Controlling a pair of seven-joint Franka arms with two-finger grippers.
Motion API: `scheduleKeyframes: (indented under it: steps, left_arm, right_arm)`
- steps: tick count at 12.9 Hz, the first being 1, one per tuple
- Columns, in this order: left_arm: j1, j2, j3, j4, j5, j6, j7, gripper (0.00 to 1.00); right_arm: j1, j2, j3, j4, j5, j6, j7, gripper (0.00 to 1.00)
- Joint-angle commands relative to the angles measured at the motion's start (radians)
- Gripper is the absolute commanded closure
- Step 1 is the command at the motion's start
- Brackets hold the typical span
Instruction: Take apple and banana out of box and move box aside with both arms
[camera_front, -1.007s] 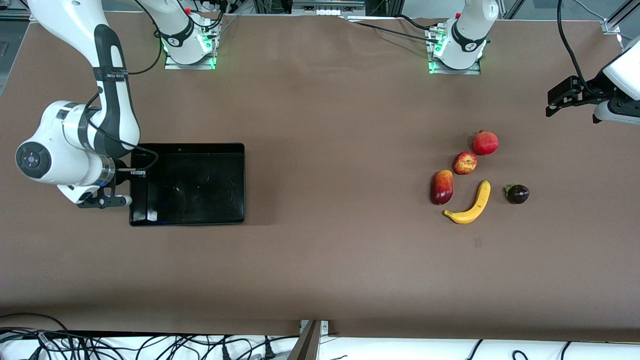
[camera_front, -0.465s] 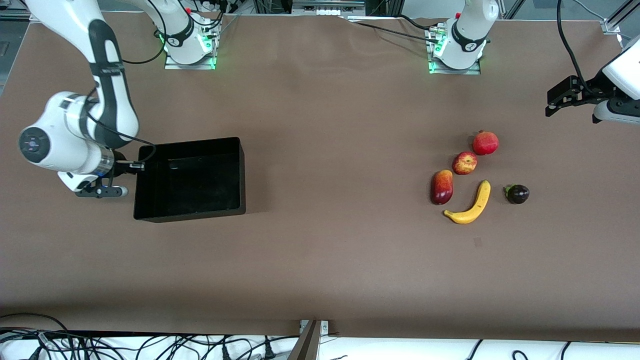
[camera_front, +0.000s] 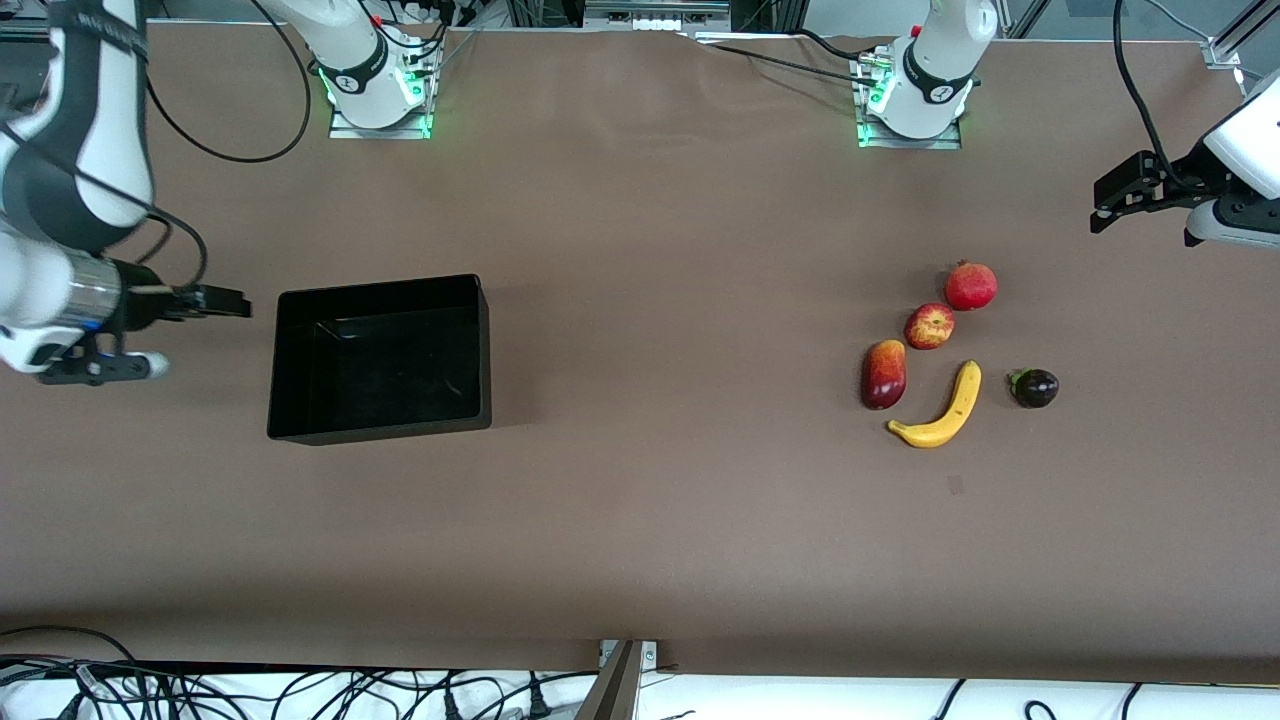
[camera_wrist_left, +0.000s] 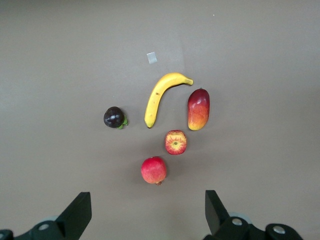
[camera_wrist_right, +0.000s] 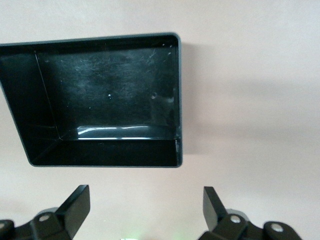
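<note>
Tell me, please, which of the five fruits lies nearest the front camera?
The banana: long, curved and yellow, its lower tip reaches lowest in the front view.

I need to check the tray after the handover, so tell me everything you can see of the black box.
The box is a black, glossy, plastic-looking rectangle with rounded corners and low walls. It sits flat on the brown table toward the right arm's end, open side up and empty; its scuffed floor reflects light in the right wrist view. Nothing touches it: the right tool is open beside one short wall, clear of it. The fruits lie well away toward the left arm's end.
</note>
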Motion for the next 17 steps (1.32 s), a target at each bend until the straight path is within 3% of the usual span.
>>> scheduleKeyframes:
  steps: [1,5,6,7,10,12,14,17]
  left_arm:
    - [0.004,0.006,-0.004,0.029,-0.023,-0.02,-0.004,0.0]
    - [0.004,0.006,-0.004,0.029,-0.023,-0.018,-0.002,0.0]
    - [0.004,0.007,-0.002,0.029,-0.023,-0.02,-0.001,0.0]
    - [0.005,0.006,-0.002,0.029,-0.023,-0.02,-0.001,0.0]
    - [0.005,0.009,0.002,0.029,-0.023,-0.018,0.002,0.0]
    - [0.005,0.006,-0.002,0.028,-0.023,-0.021,-0.002,0.0]
    - [0.005,0.007,-0.001,0.029,-0.023,-0.021,0.001,0.0]
    - [0.005,0.006,-0.004,0.029,-0.023,-0.02,-0.002,0.0]
  right_arm:
    - [0.007,0.013,0.0,0.074,-0.04,-0.045,0.01,0.0]
    - [-0.023,-0.001,0.019,0.183,-0.053,-0.143,0.017,0.0]
    - [-0.095,-0.031,0.101,0.18,-0.056,-0.141,0.014,0.0]
    - [-0.191,-0.065,0.225,0.158,-0.082,-0.14,0.023,0.0]
    - [-0.388,-0.185,0.504,0.005,-0.23,-0.06,0.238,0.0]
    - [-0.529,-0.269,0.615,-0.149,-0.229,0.078,0.231,0.0]
    - [-0.58,-0.341,0.646,-0.22,-0.209,0.165,0.243,0.0]
    - [-0.588,-0.352,0.657,-0.247,-0.211,0.158,0.234,0.0]
